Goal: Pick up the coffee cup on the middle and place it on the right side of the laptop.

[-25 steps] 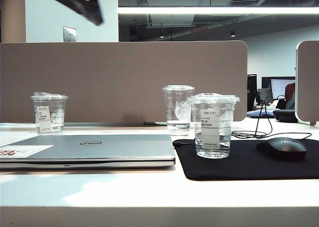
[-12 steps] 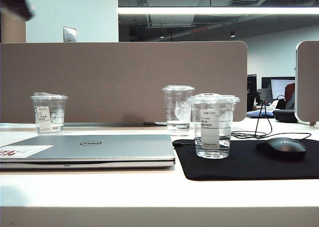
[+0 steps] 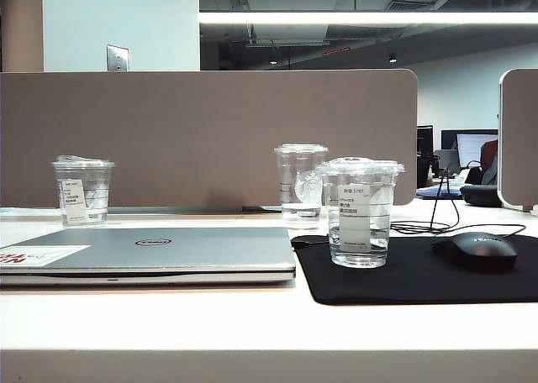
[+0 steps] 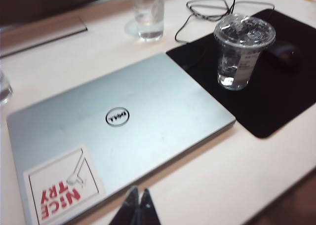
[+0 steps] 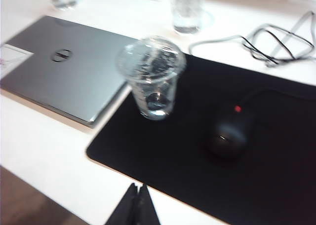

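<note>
While both arms hang above the tabletop [image 3: 252, 316] and outside the exterior view, each wrist view shows its own pincer with the two dark fingertips pressed together and nothing between them: the left pincer [image 4: 138, 201] hovers over the white tabletop just off the front edge of the laptop [image 4: 118, 131], near the corner that carries the white-and-red sticker [image 4: 61, 188], and the right pincer [image 5: 137, 198] hovers over the near edge of the black mouse pad [image 5: 237, 151]. Neither pincer touches anything. Outward from the right pincer, the coffee cup [image 5: 150, 77] stands upright on the mouse pad, close to the pad's edge nearest the laptop, its domed clear lid on and some clear liquid in the bottom; in the exterior view it sits just to the right of the closed laptop, its white label facing the camera. A black mouse [image 5: 229, 133] lies on the same pad, on the far side of the cup from the laptop and apart from it. Behind the pad, a taller clear cup [image 3: 300, 181] stands on the tabletop beside a loose tangle of black cable [image 5: 261, 42]. Another short labelled cup [image 3: 81, 190] stands far to the left, behind the laptop, before the grey partition [image 3: 210, 131].
</note>
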`<state>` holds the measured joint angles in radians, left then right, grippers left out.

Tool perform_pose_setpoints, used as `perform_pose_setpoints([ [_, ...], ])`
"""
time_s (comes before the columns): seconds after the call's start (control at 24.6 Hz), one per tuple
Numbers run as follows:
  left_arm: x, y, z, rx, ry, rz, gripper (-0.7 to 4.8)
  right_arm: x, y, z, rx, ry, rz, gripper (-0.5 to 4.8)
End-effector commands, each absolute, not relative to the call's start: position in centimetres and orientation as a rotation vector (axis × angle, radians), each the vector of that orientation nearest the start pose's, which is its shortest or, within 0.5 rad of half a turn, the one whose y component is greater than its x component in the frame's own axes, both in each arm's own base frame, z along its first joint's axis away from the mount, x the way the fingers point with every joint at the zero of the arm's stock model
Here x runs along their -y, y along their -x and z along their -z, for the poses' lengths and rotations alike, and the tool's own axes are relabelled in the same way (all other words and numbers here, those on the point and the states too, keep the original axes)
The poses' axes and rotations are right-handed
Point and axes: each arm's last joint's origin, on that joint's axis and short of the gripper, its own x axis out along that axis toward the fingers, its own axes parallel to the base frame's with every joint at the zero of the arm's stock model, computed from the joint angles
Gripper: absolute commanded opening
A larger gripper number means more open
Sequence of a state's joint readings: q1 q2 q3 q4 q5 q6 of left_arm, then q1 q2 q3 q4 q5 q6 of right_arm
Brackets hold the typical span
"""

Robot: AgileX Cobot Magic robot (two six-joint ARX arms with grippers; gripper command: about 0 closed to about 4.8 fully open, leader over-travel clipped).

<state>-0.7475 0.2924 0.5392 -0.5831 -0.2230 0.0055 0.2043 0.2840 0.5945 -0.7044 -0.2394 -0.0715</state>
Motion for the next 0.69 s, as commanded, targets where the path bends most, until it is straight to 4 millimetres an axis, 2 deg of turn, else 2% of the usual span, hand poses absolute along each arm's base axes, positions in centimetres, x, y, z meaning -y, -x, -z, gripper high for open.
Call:
perform_pose_setpoints([
  [0.04, 4.8, -6.2, -25.7, -0.130, -0.121, 0.529, -0.06, -2.3, -6.5, -27.2, -0.251, 0.047, -0.496, -0.05],
  [0.28, 4.5, -5.7, -21.7, -0.069, -0.094, 0.528, -0.06, -1.7, -5.2, -25.7, -0.139, 0.023, -0.419, -0.05],
  [0.37, 4.9, -6.2, -20.7, -0.061, -0.085, 0.533, -0.06, -1.5, -4.7, -24.8, -0.112, 0.025, -0.375, -0.06],
  [0.61, 5.8, -7.3, -18.1, 0.038, -0.008, 0.530, -0.06, -1.5, -5.0, -24.7, -0.126, 0.027, -0.348, -0.05],
  [0.69, 6.1, -7.6, -16.7, 0.024, -0.016, 0.512, -0.06, -1.4, -5.1, -24.7, -0.114, 0.031, -0.300, -0.05],
])
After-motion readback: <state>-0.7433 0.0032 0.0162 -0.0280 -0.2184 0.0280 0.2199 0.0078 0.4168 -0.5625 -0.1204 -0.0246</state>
